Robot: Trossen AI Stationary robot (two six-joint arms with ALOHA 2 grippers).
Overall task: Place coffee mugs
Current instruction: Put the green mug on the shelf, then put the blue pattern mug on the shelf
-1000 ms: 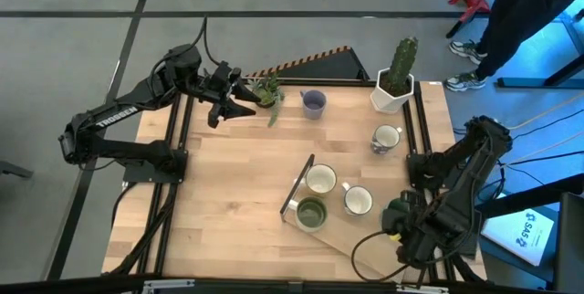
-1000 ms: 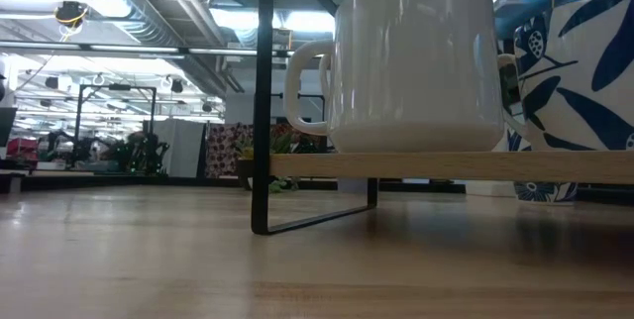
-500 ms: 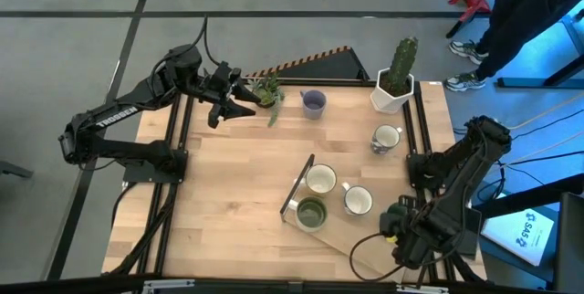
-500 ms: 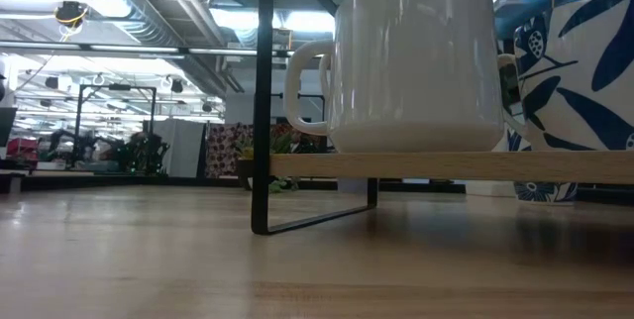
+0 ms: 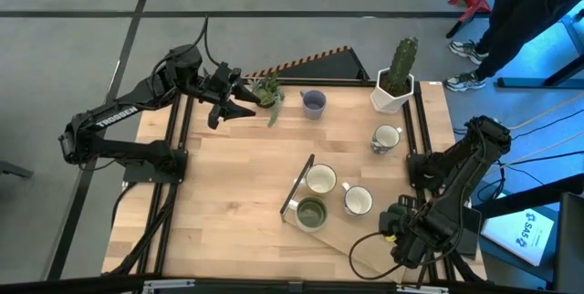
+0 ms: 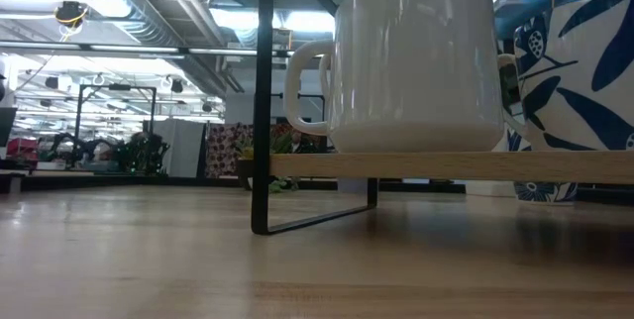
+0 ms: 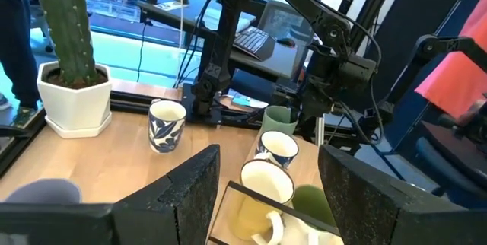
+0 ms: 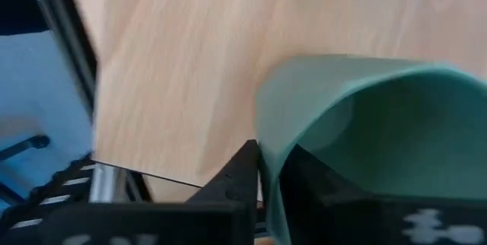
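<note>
Teal green, the mug [image 8: 365,131] sits pinched by its rim in the right hand [image 8: 270,170], by the bench's [image 5: 228,203] near right corner. Three mugs are already around the little rack [image 5: 298,192]: a cream one [image 5: 320,179], an olive one [image 5: 311,213] and a white one [image 5: 358,201]. The patterned mug [image 5: 386,138] and lavender mug [image 5: 314,102] still wait farther back. The left hand [image 5: 239,104] hangs open beside the leafy plant [image 5: 267,90]. The job looks about half done.

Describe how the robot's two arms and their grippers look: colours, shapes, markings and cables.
Both arms are black, built of jointed tubular links. The left arm carries white lettering along its upper link, and a dark cable trails behind it. The left gripper has two dark, grainy, wedge-shaped fingers. The right arm is bulkier at its wrist, with a black cable looping over the table.
</note>
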